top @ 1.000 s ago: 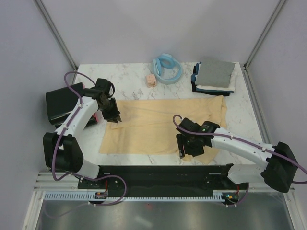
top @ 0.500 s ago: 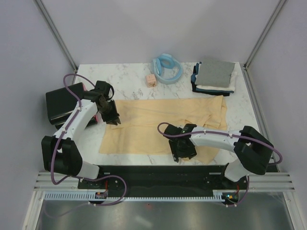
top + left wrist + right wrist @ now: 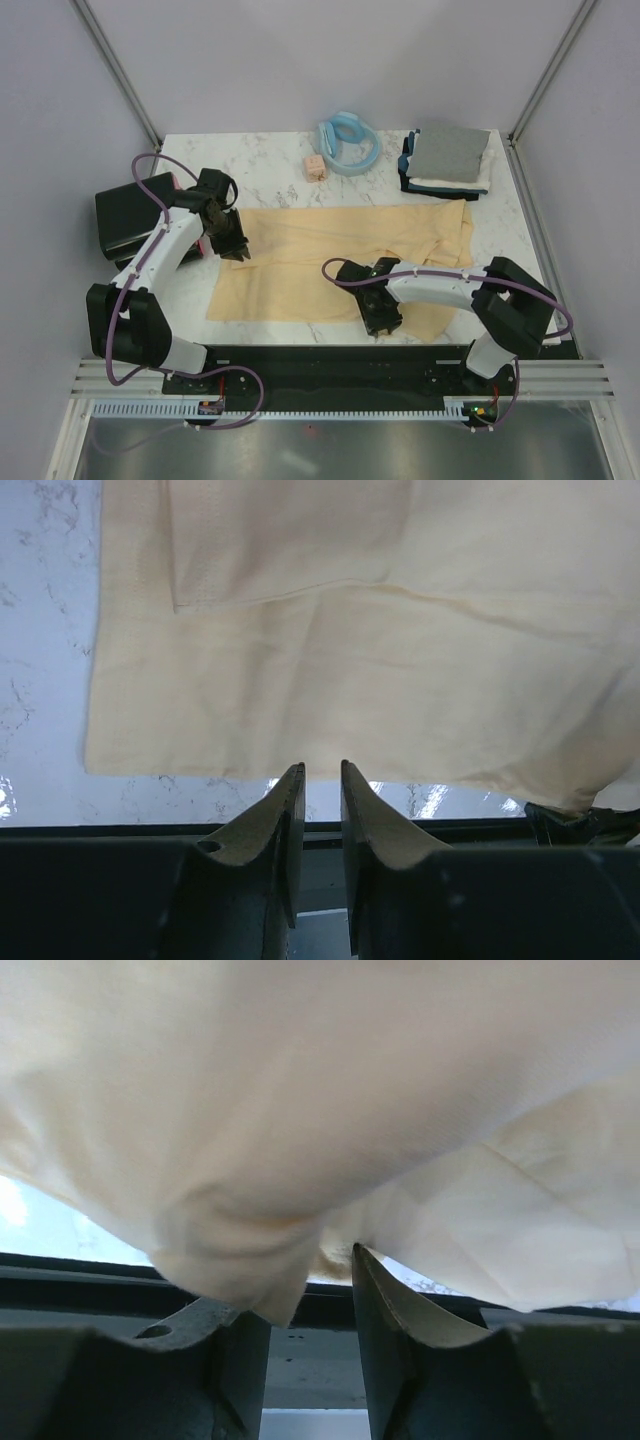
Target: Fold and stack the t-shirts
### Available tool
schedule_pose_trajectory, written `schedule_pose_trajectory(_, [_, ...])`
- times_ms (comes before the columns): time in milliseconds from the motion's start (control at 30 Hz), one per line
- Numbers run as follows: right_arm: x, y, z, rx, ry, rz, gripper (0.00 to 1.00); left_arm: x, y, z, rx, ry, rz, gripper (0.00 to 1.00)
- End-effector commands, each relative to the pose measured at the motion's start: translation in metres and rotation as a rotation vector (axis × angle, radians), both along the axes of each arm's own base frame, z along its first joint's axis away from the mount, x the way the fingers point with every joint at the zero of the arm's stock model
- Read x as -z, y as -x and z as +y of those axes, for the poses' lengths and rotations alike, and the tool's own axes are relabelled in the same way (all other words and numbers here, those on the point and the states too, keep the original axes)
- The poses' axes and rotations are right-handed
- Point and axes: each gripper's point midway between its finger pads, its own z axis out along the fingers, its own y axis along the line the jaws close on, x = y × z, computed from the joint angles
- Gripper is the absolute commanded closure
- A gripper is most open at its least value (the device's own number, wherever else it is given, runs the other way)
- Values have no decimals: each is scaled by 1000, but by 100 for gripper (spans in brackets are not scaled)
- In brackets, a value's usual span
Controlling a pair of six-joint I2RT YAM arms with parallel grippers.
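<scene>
The big cream t-shirt [image 3: 330, 255] lies spread flat on the tabletop [image 3: 260, 180]. Its long axis runs left to right across the arms, with one long edge towards the robot. Everything turns on that near edge. The right claw [image 3: 383, 320] sits right on it, towards the right half, and the cloth stretches away from the fingers to the far side. In the right wrist view the fingers stand partly apart. Cloth is draped over one finger and bunched at the mouth of the gap, but a firm pinch cannot be told from here.

The left claw [image 3: 235, 247] is over the shirt's left end, about midway between the near and far edges, diagonally across from its partner. Its fingers show only a slim gap with nothing in it, and the cloth lies below and beyond the tips.

So the right arm is the nearer one to the near edge, and a fold would likely carry that edge up and away towards the far side. The folded pile [image 3: 447, 160] waits at the far right corner.
</scene>
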Motion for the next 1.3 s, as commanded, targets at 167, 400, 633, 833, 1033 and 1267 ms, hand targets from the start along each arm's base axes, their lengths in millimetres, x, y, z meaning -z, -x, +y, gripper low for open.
schedule_pose_trajectory(167, [-34, -7, -24, 54, 71, -90, 82, 5, -1, 2, 38, -15, -27, 73])
schedule_pose_trajectory(400, [-41, 3, -25, 81, 43, -60, 100, 4, -6, 0, 56, -6, -41, 73])
schedule_pose_trajectory(633, [-98, -12, -33, 127, 73, -157, 100, 4, -10, -1, 72, -7, -52, 74])
schedule_pose_trajectory(833, [-146, -9, -38, 166, 91, -158, 100, 0, -13, -9, 82, 39, -71, 75])
schedule_pose_trajectory(1033, [-170, -12, -15, 207, -30, -166, 100, -7, -14, -13, 91, 59, -100, 75])
schedule_pose_trajectory(1267, [-189, -48, 0, 182, -19, -292, 100, -10, -12, -17, 102, 88, -103, 75])
